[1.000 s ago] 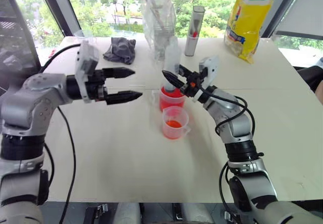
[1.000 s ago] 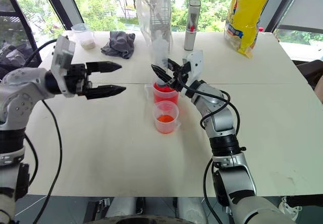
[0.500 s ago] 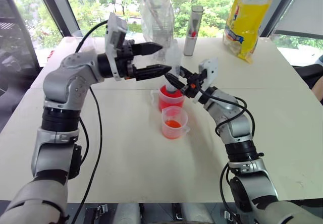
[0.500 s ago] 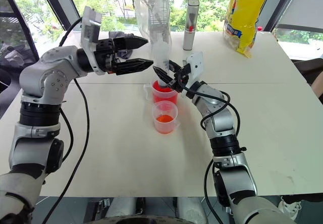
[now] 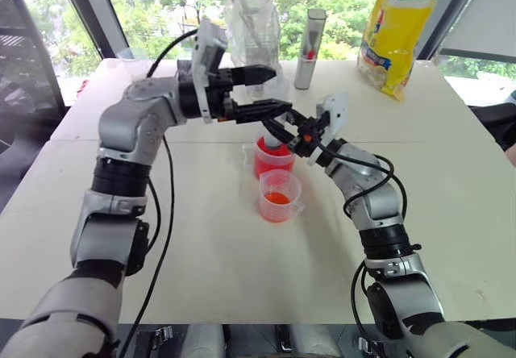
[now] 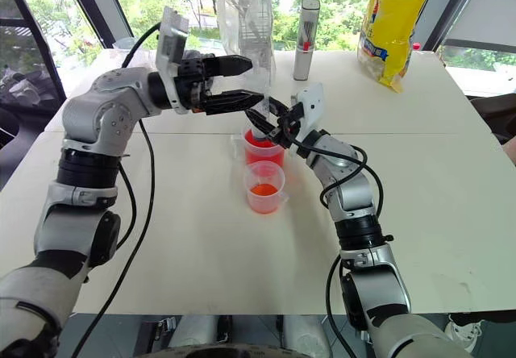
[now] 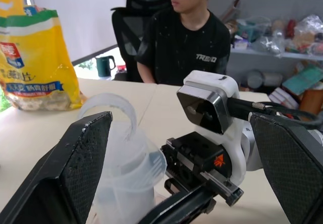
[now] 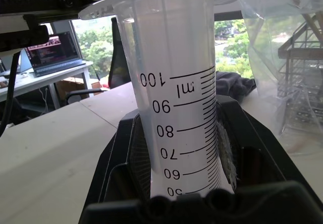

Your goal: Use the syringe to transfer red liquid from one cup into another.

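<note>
The syringe (image 8: 181,108) is held upright by the right gripper (image 5: 284,128), whose jaws are clamped around the lower barrel; in the right wrist view the printed graduations run up between the two black fingers. It is kept vertical so that its tip points down into the larger cup (image 5: 272,158), which stands directly beneath and holds the red liquid (image 5: 274,163). Whether the tip actually dips below the surface cannot be made out.

The left gripper (image 5: 270,92) is brought in level from the robot's left, its fingers spread wide on either side of the syringe's upper end — in the left wrist view the white plunger top (image 7: 113,110) lies between the two pads, close to one and well clear of the other. No contact is seen yet. This arrangement looks chosen so that one arm steadies the barrel while the other works the plunger (a one-handed draw would be awkward for two-fingered grippers).

The smaller cup (image 5: 279,196) is set just in front of the larger one, touching or nearly so, with a little orange-red liquid low down — a short carry, judged to keep drips over the table (image 5: 210,237) brief. The drawing-up step seems about to be started.
</note>
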